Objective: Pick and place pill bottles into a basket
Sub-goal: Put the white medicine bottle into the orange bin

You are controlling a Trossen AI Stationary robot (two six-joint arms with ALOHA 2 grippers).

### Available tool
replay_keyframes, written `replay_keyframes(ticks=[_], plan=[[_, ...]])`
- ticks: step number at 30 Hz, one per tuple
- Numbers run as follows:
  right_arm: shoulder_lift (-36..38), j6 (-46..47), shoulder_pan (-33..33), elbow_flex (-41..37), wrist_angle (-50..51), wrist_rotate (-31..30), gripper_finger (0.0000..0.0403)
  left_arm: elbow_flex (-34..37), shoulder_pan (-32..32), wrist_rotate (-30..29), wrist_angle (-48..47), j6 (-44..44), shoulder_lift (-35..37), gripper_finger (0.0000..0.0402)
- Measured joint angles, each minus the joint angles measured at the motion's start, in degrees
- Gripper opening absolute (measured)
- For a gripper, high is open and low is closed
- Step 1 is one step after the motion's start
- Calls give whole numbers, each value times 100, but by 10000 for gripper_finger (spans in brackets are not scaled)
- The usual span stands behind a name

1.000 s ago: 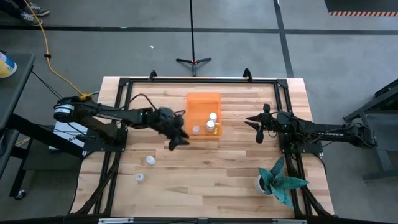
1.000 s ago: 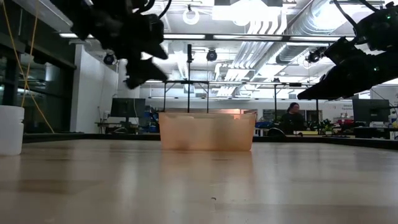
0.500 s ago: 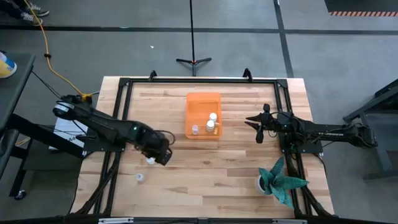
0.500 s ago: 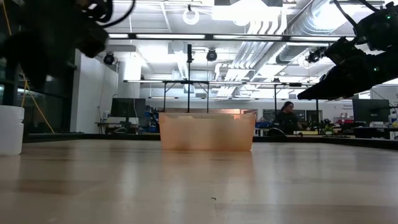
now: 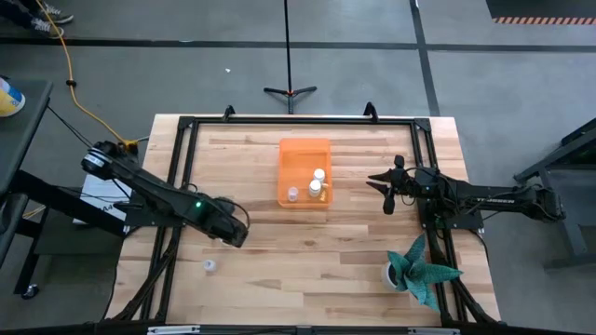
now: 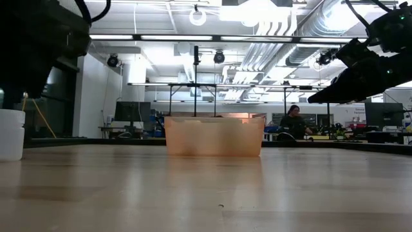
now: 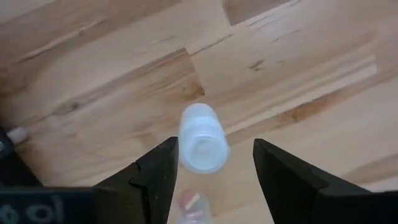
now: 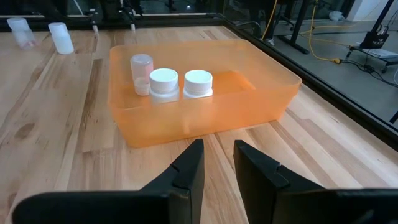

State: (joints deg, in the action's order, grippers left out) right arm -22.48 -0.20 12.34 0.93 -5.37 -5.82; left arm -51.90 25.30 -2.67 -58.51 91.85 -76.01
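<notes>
The orange basket stands on the table's middle and holds three pill bottles. One pill bottle stands on the table near the left. My left gripper is open above it, pointing down, with one finger on either side of the bottle and a gap at each. In the high view this gripper hides that bottle. Another pill bottle stands nearer the front edge. My right gripper is nearly shut and empty to the right of the basket.
A white pot with a teal plant stands at the near right corner. A black frame runs around the table. In the low view the basket stands at the middle and a pill bottle at the left. A person shows in the room behind.
My left gripper has gone from the basket's left side toward the table's near left and down over the standing pill bottle. Nothing else has moved.
</notes>
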Motion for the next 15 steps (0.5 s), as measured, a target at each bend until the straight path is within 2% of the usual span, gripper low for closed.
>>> replay_keyframes(ticks=[15], plan=[[0, -12, 1, 0, 0, 2, 78, 67, 22, 185, 52, -408, -383, 241]])
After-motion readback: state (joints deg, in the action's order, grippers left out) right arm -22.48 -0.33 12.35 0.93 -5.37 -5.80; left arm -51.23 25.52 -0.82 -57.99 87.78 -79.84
